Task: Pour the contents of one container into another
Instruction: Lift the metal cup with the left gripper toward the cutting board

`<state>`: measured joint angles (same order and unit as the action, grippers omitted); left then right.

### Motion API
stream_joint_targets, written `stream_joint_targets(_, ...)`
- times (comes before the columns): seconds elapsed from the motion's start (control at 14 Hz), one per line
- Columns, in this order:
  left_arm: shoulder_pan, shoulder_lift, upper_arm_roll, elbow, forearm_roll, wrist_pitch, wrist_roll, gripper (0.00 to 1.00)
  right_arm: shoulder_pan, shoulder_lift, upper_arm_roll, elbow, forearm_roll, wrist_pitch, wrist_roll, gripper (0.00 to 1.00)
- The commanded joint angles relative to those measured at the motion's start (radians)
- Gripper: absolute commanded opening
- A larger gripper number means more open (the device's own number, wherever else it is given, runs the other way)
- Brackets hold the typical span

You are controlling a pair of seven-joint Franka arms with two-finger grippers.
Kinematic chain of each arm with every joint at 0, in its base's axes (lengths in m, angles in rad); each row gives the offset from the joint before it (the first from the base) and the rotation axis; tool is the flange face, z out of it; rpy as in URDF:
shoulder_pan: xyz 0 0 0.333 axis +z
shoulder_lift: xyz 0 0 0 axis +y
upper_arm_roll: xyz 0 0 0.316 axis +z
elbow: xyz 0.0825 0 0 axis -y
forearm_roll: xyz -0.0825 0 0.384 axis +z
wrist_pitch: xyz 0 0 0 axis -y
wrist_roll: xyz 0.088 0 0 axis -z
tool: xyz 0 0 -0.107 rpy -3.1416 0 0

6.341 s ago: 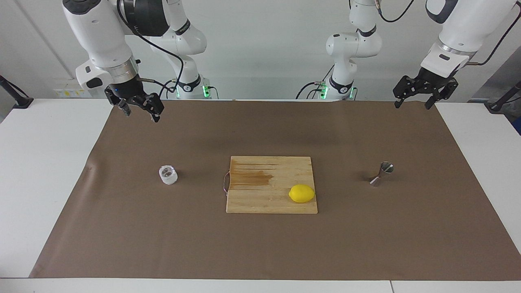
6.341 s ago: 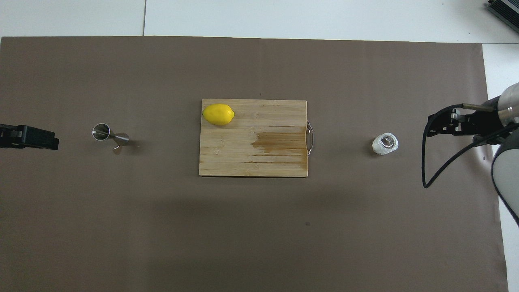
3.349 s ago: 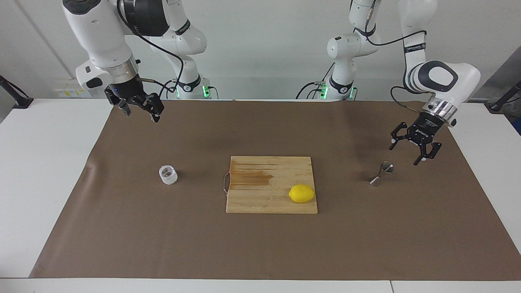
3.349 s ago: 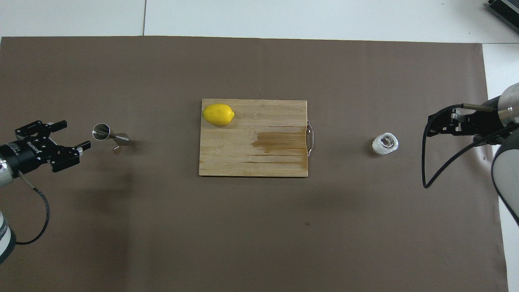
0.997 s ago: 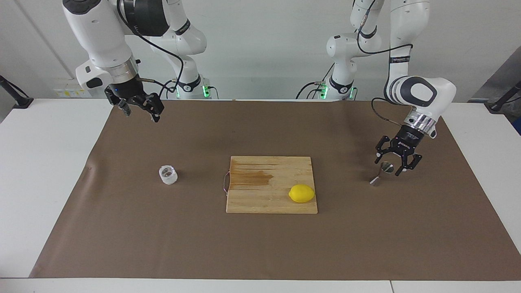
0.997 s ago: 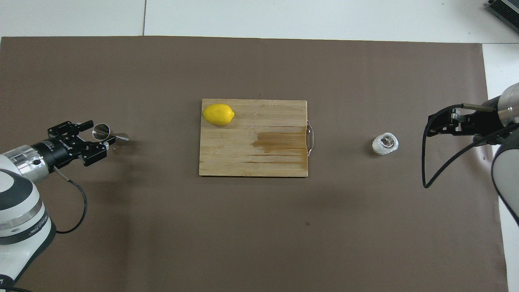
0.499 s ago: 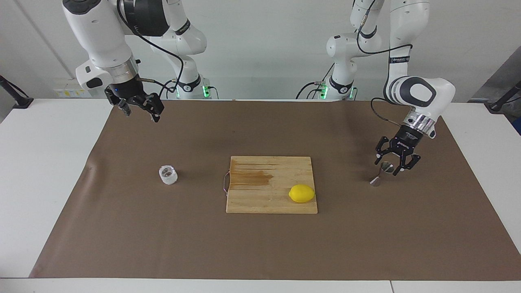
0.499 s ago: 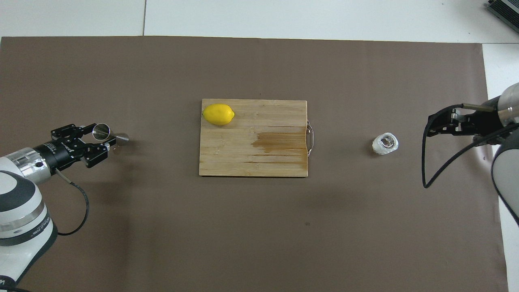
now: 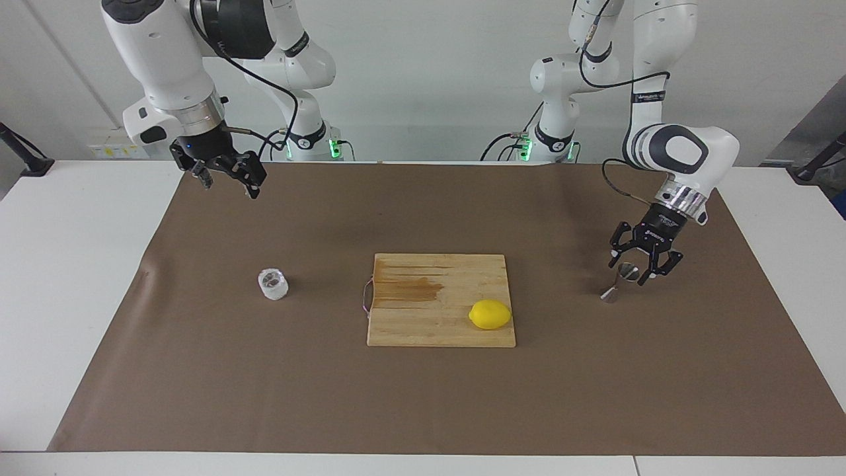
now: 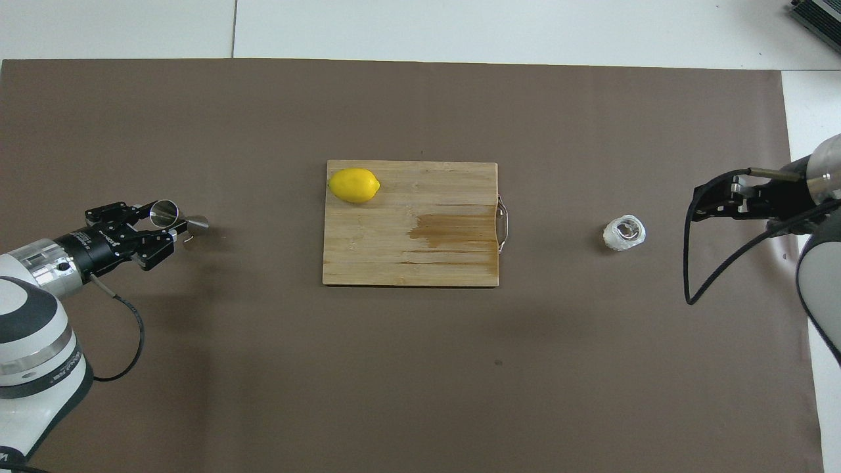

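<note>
Since a second ago, only the left gripper has changed, its fingers narrowing around the small steel hourglass jigger's upper cone; whether they touch cannot be told. Toward the right arm's end of the surface, the open-fingered right gripper waits, well apart from the squat clear plastic cup, which looks light, thin-walled and best gripped gently mid-wall.

Room's bright, even, diffuse light from above, no hard glare. Shadows on the brown mat are soft, faint smudges: broad dim patches under the arms, a small one beside the jigger and the clear cup. Steel of the jigger rim glints a bit. White table and back wall near washed out. Both views sharp, w/ no visible edge warp.
</note>
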<state>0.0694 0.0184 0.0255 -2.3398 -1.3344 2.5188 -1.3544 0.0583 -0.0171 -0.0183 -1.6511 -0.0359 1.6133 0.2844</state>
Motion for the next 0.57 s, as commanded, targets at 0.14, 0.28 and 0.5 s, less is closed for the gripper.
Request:
stream_joint_targets(0.14,-0.017,-0.012,0.008,-0.010,-0.023,0.009,0.018,0.37,-0.002,-0.007,-0.005,0.002,0.005,-0.013,-0.019,1.00)
stream_joint_targets(0.28,-0.019,-0.011,0.008,-0.009,-0.023,0.011,0.018,0.27,-0.002,-0.007,-0.005,0.002,0.005,-0.013,-0.019,1.00)
stream_joint_targets(0.5,-0.019,-0.005,0.008,0.008,-0.022,0.005,0.014,0.00,-0.002,-0.007,-0.005,0.002,0.005,-0.013,-0.019,1.00)
